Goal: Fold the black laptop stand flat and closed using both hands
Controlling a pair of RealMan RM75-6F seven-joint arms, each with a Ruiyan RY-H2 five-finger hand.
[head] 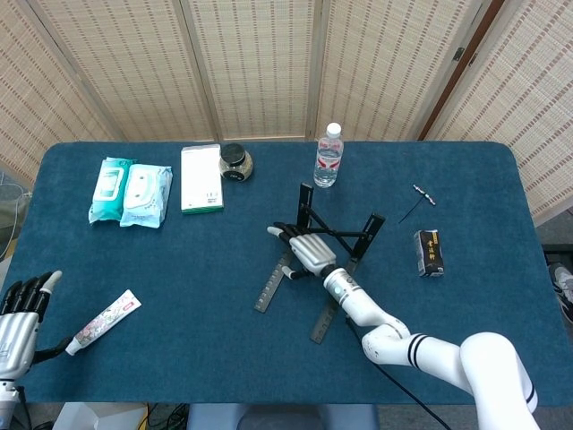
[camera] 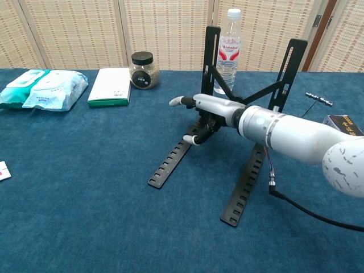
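Even, bright overhead light; soft faint shadows under my right hand's fingers (camera: 181, 101). Both views sharp, no blur. Mild glare on my glossy white forearm (camera: 296, 136).

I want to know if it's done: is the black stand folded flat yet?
Not yet. The black laptop stand is spread open: its two back arms stick up and its two notched legs lie apart on the table.
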